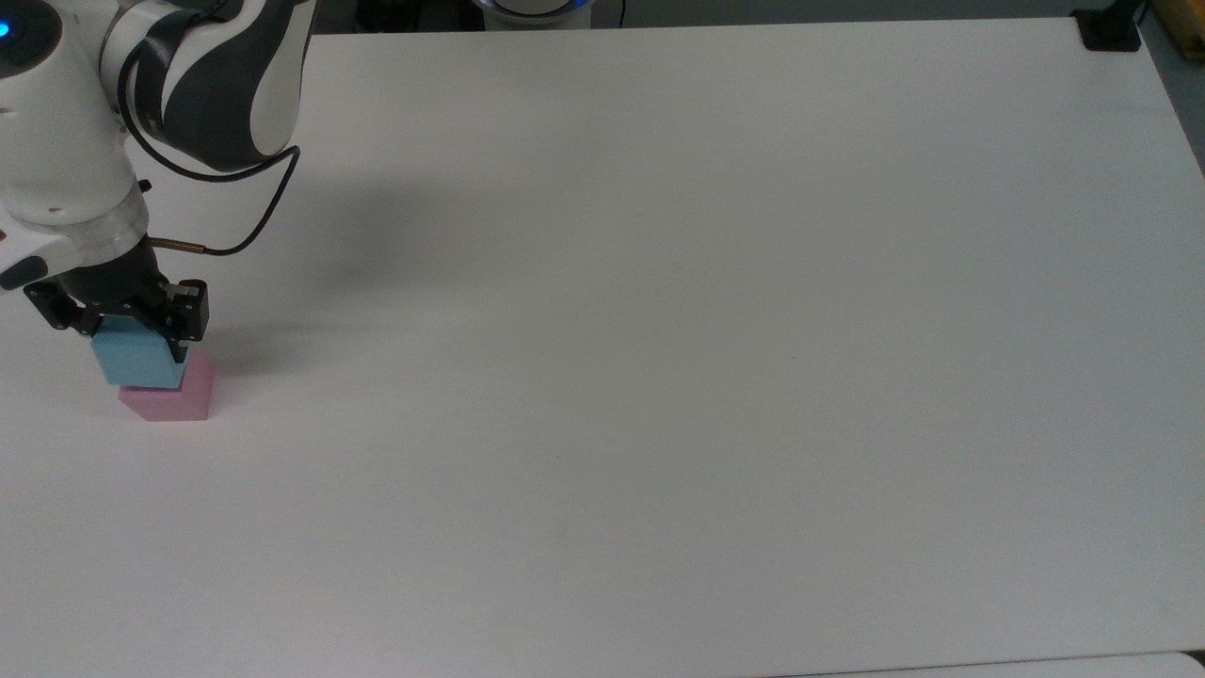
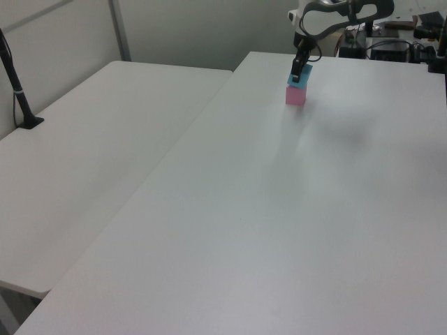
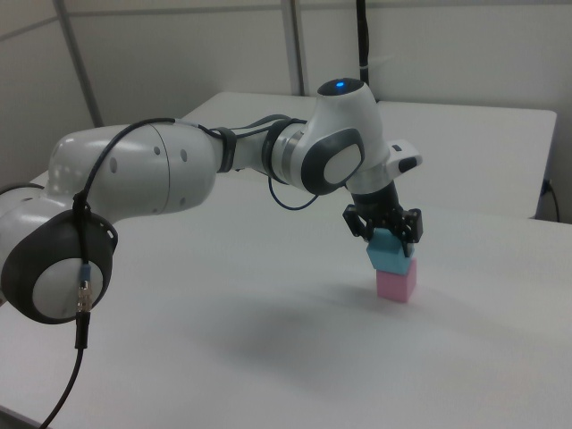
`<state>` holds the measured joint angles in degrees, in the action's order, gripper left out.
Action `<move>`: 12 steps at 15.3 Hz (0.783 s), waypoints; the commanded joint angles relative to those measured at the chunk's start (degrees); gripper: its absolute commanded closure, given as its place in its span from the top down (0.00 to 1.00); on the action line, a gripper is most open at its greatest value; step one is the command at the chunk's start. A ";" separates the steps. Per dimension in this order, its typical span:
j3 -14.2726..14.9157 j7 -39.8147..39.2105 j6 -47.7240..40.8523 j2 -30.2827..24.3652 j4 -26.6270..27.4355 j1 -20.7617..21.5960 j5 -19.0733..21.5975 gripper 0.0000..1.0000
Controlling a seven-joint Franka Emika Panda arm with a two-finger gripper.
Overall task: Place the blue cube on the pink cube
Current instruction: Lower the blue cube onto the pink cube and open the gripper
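We see the arm's black two-fingered hand (image 1: 127, 325) closed on the small light sky-blue matte cube (image 1: 136, 361), one finger on each side of it, near the top view's left edge of the wide white counter (image 1: 659, 330). The blue cube sits directly over the small pastel pink matte cube (image 1: 174, 400), which rests on the counter. In the right view the hand (image 3: 386, 228) grips the blue cube (image 3: 390, 255) at its upper part, and the cube's underside looks to be touching the top of the pink cube (image 3: 396, 283), though we cannot tell whether any thin gap remains. The blue cube is turned slightly against the pink one, so their edges do not line up. In the left view the hand (image 2: 300, 70) and the two cubes, blue (image 2: 299, 78) above pink (image 2: 295, 95), stand at the far end of the counter (image 2: 279, 223), with a second white table (image 2: 91, 153) beside it on the left view's left. The white and grey arm (image 3: 179, 170) reaches across the counter (image 3: 223, 340) in the right view, a black cable (image 1: 254, 212) looping from its wrist.
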<state>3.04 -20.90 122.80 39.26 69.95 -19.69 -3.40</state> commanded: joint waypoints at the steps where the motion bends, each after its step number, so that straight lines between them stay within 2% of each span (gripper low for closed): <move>1: 1.26 1.13 3.23 0.55 0.27 1.06 -0.03 0.79; 2: 1.26 1.22 3.84 0.55 0.37 1.06 -0.03 0.81; 3: 1.26 1.22 4.20 0.55 0.45 1.06 -0.03 0.90; 5: 1.26 1.13 4.20 0.47 0.54 1.06 -0.03 0.92; 6: 1.26 1.22 4.11 0.47 0.54 1.06 -0.03 1.00; 10: 1.26 1.13 3.32 -1.46 0.80 0.97 -0.12 1.00; 12: 1.26 0.87 -0.34 -5.31 1.25 0.89 -0.20 1.00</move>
<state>3.20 -20.85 125.72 39.01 69.61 -19.70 -3.40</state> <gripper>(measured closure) 0.000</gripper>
